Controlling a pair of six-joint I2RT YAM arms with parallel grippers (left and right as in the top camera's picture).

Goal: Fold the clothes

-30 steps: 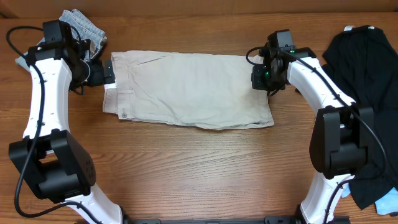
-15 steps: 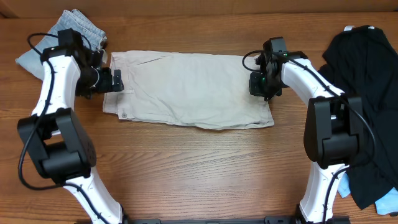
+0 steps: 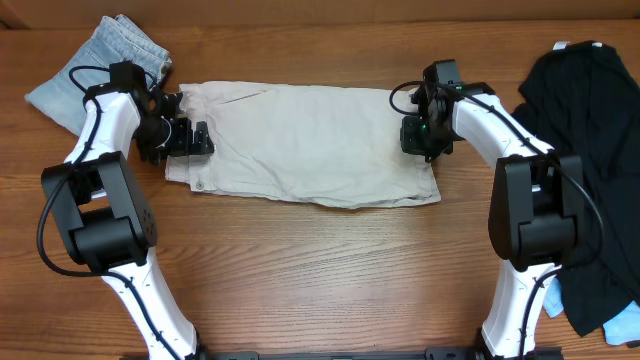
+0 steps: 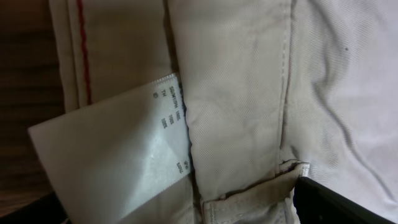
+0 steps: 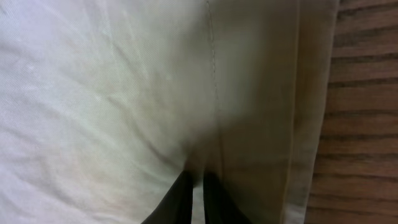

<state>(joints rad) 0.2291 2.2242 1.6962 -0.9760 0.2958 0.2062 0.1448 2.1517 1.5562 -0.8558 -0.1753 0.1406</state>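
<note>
Right gripper [image 5: 198, 190]: fingers closed, resting on the khaki shorts [image 3: 310, 140] near the hem at their 3 o'clock end. Left gripper [image 3: 192, 140]: fingers spread wide over the waistband at the 9 o'clock end, straddling the white tag [image 4: 118, 149]. The shorts lie flat on the table [image 3: 320, 270]. The black garment [image 3: 590, 120] lies at 3 o'clock and the light-blue garment [image 3: 100, 60] at 10 o'clock.
</note>
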